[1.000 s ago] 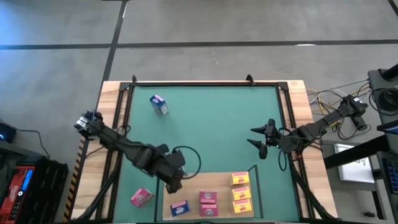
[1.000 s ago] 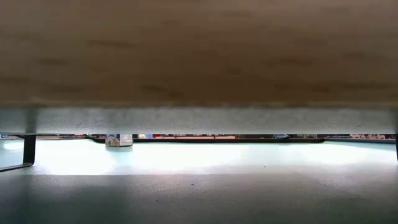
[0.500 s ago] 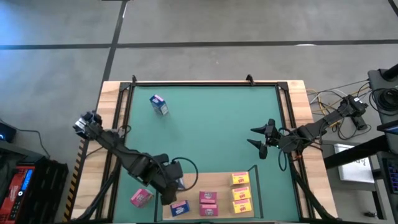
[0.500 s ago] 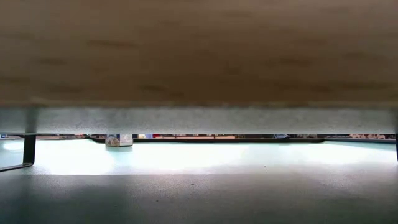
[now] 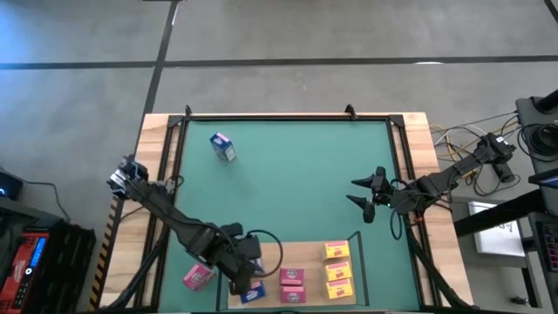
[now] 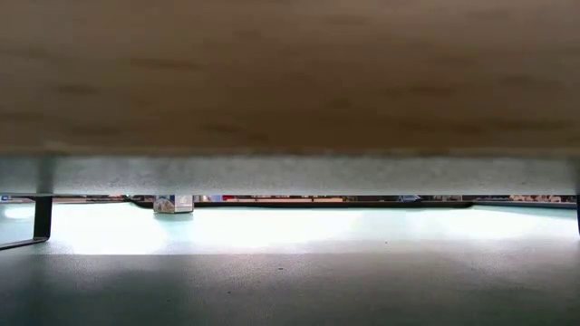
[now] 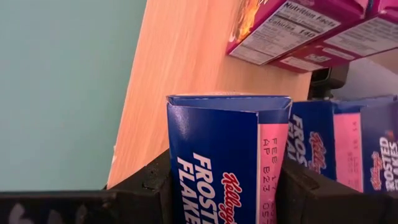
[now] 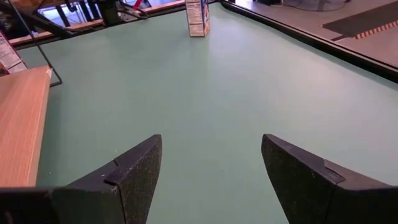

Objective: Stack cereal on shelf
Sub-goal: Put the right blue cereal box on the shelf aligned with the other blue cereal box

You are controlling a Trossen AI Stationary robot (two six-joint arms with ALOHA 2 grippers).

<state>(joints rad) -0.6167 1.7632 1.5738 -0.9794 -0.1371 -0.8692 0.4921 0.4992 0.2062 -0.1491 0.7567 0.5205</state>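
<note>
While the right gripper (image 5: 367, 197) waits over the green mat (image 5: 288, 183) at the right of centre in the high view, its fingers (image 8: 124, 177) standing apart with nothing between them, the left gripper (image 5: 246, 281) is down at the lower left of that frame, over the left end of the shelf (image 5: 309, 259), clamped on a blue box (image 7: 227, 158). In the left wrist view that box stands upright between the dark fingers (image 7: 152, 183), its white lettering readable, and it fills the lower middle of the frame. Just beside it, toward the lower right, a second blue box (image 7: 348, 146) stands on the board, and two pink boxes (image 7: 292, 25) show at the upper right. In the high view the second blue box (image 5: 255, 293) lies at the bottom edge by the gripper, the pink pair (image 5: 292, 284) sits at the lower centre of the shelf, and three yellow boxes (image 5: 338, 270) line up near its right end. A third pink box (image 5: 198, 277) lies on the mat at the lower left, off the shelf and near the left arm. A third blue box (image 5: 223, 146) stands alone on the mat at the upper left, well apart from the rest; the right wrist view shows it (image 8: 198, 17) at the top centre. The low view is mostly filled by the underside of the board (image 6: 290, 81)
</note>
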